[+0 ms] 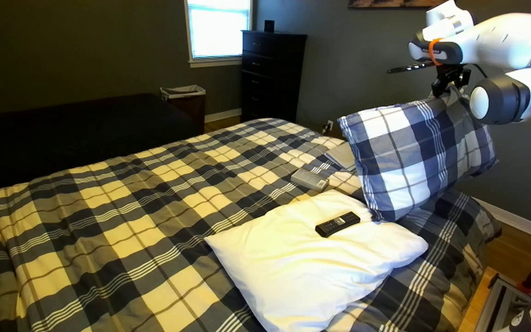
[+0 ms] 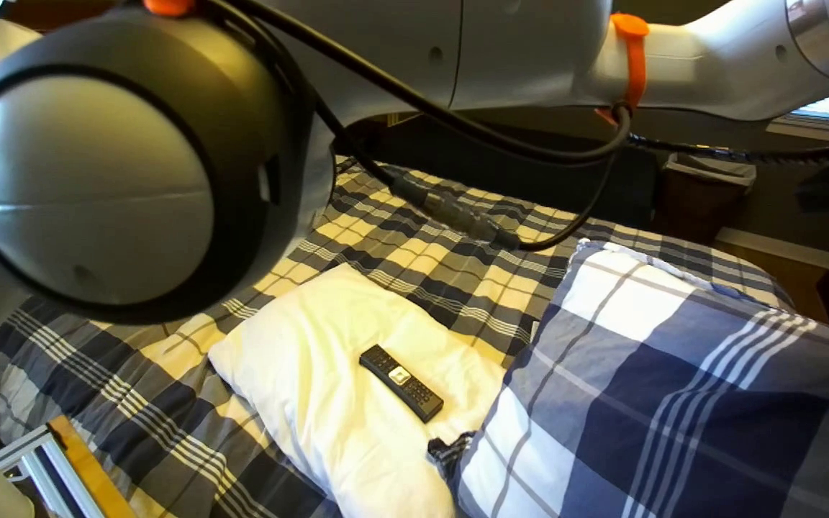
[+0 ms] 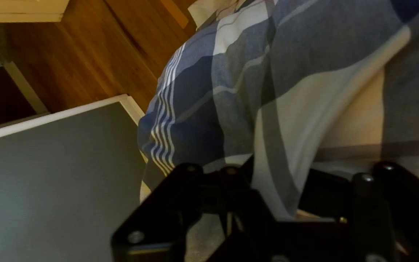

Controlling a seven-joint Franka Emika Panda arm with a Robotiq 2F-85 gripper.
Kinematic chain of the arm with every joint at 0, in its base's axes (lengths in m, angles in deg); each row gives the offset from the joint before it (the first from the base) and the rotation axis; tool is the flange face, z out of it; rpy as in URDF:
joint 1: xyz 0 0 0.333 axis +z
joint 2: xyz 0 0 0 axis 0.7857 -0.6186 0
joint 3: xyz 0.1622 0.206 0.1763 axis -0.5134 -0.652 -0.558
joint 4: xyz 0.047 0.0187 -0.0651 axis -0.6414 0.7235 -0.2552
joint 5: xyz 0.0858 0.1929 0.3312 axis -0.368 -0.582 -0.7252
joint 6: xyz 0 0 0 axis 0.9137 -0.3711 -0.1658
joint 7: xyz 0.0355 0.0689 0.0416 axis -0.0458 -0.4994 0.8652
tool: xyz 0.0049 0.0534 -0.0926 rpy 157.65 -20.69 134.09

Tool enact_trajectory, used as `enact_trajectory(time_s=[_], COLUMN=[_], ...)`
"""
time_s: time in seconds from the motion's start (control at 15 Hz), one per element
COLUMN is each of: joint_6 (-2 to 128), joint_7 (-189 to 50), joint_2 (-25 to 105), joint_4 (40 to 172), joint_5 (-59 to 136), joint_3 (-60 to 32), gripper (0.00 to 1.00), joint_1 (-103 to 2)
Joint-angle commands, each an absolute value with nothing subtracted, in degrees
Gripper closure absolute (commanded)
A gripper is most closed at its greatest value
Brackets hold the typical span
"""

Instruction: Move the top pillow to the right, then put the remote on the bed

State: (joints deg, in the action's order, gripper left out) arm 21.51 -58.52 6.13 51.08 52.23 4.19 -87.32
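The top pillow (image 1: 413, 152), in navy, white and grey plaid, hangs tilted from my gripper (image 1: 449, 87) at the right side of the bed (image 1: 132, 221). It also fills the lower right of an exterior view (image 2: 645, 417). In the wrist view a fold of the pillow (image 3: 293, 102) runs between the dark fingers of the gripper (image 3: 278, 189), which are shut on it. The pillow's lower corner is at the edge of the plain white pillow (image 1: 288, 267); I cannot tell if they touch. The black remote (image 1: 338, 224) lies on the white pillow, also seen in an exterior view (image 2: 401, 383).
A grey box (image 1: 310, 180) and a flat grey item (image 1: 340, 155) lie on the bed behind the white pillow. A black dresser (image 1: 272, 76) and a hamper (image 1: 183, 101) stand at the back. A framed stand (image 1: 500, 299) is at the bed's near right edge.
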Motion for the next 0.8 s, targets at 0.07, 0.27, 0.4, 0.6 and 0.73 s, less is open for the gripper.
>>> enact_trajectory(time_s=[0.07, 0.27, 0.4, 0.6, 0.73], joint_6=[21.2, 21.2, 21.6, 21.0, 20.9], joint_7=[-55.8, -54.7, -54.9, -56.6, -57.4], joint_2=[4.2, 3.2, 2.2, 1.0, 0.7], joint_4=[47.2, 47.8, 47.7, 47.2, 46.8], joint_5=[53.9, 53.9, 53.8, 52.7, 51.9], joint_3=[4.8, 4.6, 4.6, 4.3, 3.9], gripper=[1.0, 1.0, 1.0, 1.0, 0.96], joint_1=[-87.7, -86.8, -86.3, -85.8, -85.6])
